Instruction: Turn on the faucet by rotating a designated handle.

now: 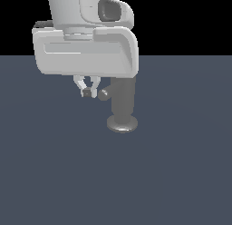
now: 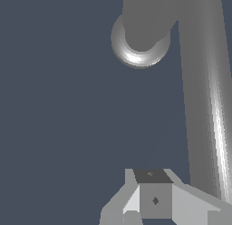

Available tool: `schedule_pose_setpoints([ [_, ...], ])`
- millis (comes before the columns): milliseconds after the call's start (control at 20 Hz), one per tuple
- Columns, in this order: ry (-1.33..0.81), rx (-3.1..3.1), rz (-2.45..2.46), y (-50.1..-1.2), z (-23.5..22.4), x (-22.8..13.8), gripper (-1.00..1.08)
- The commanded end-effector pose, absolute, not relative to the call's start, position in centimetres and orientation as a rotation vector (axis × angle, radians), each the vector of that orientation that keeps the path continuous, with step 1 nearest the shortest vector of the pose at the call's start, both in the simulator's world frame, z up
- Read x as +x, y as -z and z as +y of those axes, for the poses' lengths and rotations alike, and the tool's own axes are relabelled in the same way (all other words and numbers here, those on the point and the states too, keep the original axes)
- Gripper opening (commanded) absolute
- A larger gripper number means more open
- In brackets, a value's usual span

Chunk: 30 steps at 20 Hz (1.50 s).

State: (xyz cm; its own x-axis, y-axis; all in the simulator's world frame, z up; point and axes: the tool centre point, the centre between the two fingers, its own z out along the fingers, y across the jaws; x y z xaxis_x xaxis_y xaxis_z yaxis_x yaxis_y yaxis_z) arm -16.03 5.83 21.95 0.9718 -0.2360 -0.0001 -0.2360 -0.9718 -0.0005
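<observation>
Grey metal everywhere: the dull upright cylinder faucet (image 1: 123, 99) stands on its flared base, its thin round-tipped rod handle (image 1: 104, 94) just beside the white gripper (image 1: 87, 92), fingers pinched narrow and holding nothing, so the turning itself looks not yet begun.

End effector (image 1: 89, 90) just beside handle (image 1: 103, 94) tip, on exterior view's left; faucet (image 1: 122, 104) upright behind arm
</observation>
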Motion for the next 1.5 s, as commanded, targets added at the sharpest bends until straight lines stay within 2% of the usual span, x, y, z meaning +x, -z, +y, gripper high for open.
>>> schedule_pose_setpoints([
  [0, 0.000, -3.119, 0.375, -21.9, 4.6, -16.1, -1.00],
  [1350, 0.000, -3.119, 0.375, -21.9, -9.6, -17.1, -1.00],
  [1400, 0.000, -3.119, 0.375, -21.9, -9.6, -17.1, -1.00],
  [1450, 0.070, -3.129, 0.329, -23.6, -8.1, -15.6, -1.00],
])
